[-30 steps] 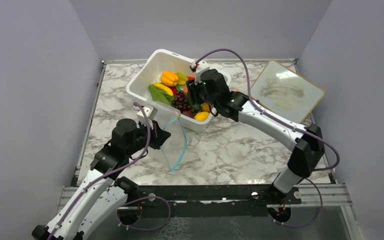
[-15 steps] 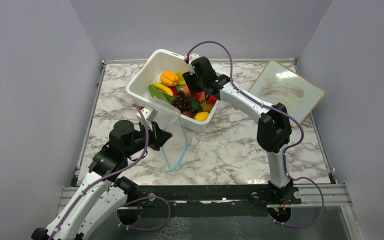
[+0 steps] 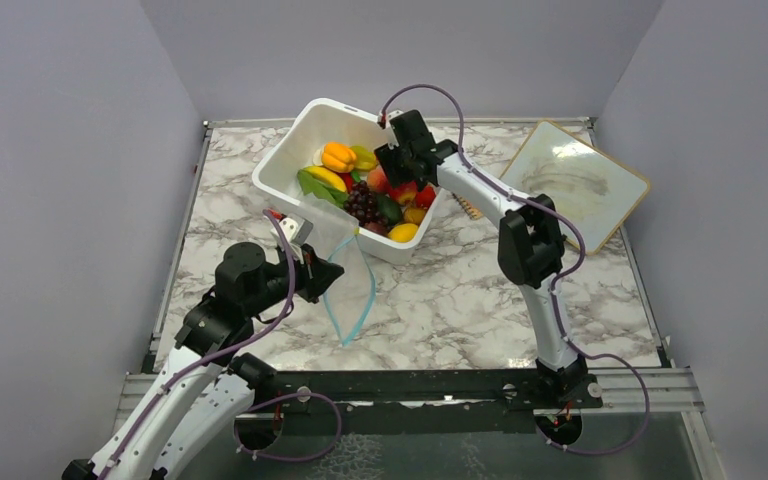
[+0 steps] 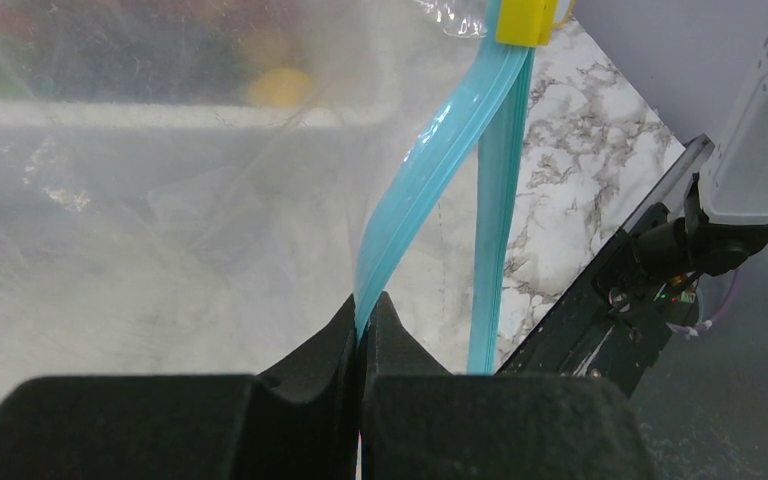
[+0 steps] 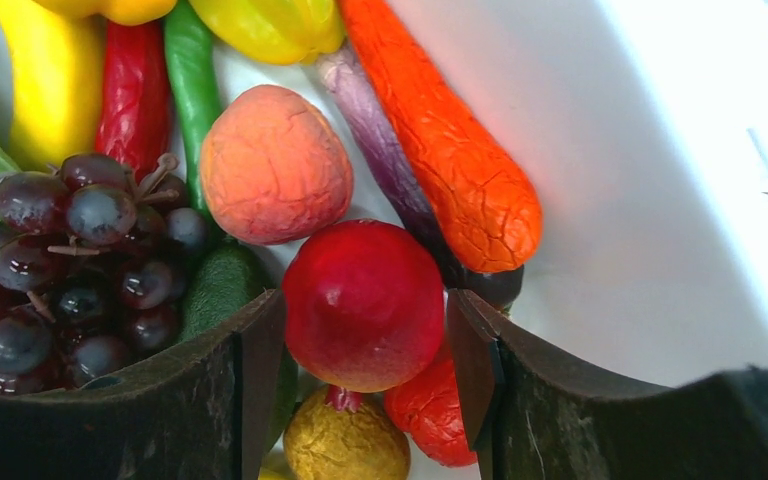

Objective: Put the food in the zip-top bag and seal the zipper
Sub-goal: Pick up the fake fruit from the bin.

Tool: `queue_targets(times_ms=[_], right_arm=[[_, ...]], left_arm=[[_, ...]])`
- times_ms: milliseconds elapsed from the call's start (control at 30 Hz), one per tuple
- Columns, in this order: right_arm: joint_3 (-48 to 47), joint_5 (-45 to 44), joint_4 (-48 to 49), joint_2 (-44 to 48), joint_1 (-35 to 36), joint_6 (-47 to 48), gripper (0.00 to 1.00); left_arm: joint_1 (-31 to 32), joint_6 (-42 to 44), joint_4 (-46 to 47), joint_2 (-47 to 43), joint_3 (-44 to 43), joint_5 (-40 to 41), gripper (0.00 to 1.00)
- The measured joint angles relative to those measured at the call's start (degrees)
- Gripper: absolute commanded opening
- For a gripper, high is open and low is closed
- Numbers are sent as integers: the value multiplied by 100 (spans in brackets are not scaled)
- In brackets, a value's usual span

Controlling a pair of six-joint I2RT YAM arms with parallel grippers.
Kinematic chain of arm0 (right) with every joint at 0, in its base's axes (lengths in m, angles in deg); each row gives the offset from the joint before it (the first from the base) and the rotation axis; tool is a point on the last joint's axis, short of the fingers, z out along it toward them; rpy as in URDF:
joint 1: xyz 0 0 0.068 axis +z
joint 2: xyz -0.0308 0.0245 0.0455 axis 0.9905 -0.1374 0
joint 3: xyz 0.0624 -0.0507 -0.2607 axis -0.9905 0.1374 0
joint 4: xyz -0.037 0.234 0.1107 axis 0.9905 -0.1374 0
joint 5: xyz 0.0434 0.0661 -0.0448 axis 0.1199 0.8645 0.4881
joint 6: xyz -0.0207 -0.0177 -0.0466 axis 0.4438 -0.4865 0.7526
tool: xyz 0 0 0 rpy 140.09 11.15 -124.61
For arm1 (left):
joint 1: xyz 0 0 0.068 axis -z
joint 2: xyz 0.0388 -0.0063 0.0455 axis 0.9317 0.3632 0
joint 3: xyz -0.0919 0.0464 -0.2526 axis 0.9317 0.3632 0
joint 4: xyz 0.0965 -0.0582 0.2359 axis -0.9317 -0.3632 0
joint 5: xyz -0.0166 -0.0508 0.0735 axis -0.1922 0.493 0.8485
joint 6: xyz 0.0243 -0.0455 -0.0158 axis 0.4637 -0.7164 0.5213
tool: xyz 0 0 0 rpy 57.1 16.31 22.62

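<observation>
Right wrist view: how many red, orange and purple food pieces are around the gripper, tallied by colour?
Red: 3 (apple, chilli, piece under the apple)
Orange: 2 (carrot, peach)
Purple: 2 (grape bunch, eggplant)
Total: 7

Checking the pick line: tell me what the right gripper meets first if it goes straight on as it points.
The red apple, sitting between the right gripper's fingers; depth is unclear, but nothing shows before it.
</observation>
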Motion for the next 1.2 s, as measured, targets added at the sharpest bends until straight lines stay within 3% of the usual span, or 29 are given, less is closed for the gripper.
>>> queue_targets(times_ms=[500, 600, 767, 1200], right_arm=[[-11, 142, -168, -286, 0, 70, 68], [-157, 131, -245, -380, 0, 111, 62], [-249, 111, -321, -409, -4, 208, 42], [-136, 155, -313, -302, -9, 212, 31]], left_arm=[[0, 4, 2, 74, 0, -22, 0], [0, 2, 2, 79, 0, -22, 0], [0, 2, 20, 168, 0, -33, 0], [0, -4, 39, 188, 33, -57, 0]])
